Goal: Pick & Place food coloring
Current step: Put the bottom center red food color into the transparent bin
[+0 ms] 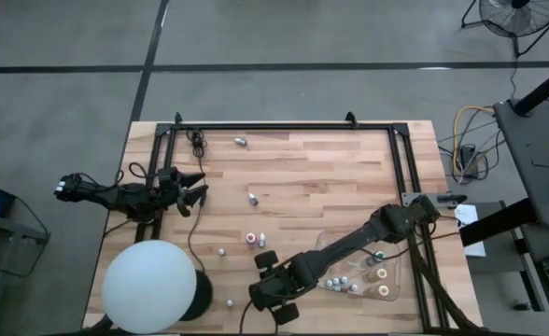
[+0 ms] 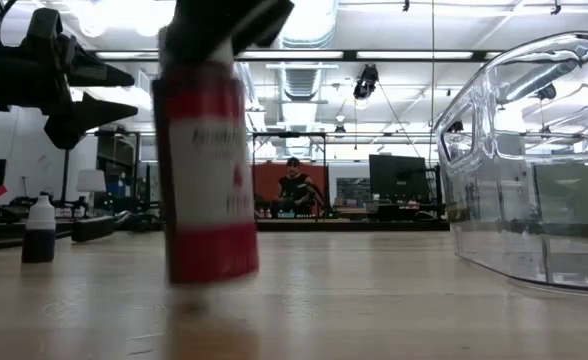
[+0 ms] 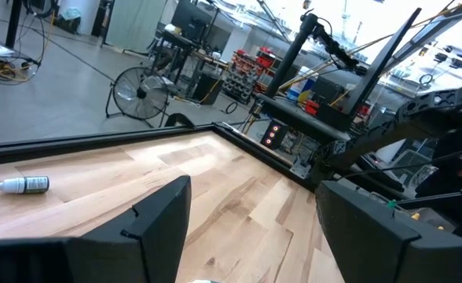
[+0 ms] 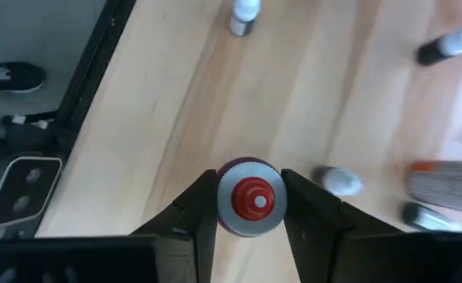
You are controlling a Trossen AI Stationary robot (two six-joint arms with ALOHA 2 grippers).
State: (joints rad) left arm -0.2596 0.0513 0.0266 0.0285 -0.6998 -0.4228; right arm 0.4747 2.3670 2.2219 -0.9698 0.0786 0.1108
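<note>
Red-capped food coloring bottle (image 4: 249,196) is upright just above the table (image 1: 330,177), clamped between the right hand's (image 1: 276,291) fingers beside the clear tray (image 1: 401,280), which we judge its destination. Left hand (image 1: 192,190) waits released, well apart.

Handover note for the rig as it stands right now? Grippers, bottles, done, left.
Right gripper: shut on a red-capped bottle, low at the table's near edge, beside the clear tray.
Left gripper: open, waiting above the table's left side.
Done: several bottles lie in the tray.
Left: the held one, plus loose bottles scattered across the table.
</note>
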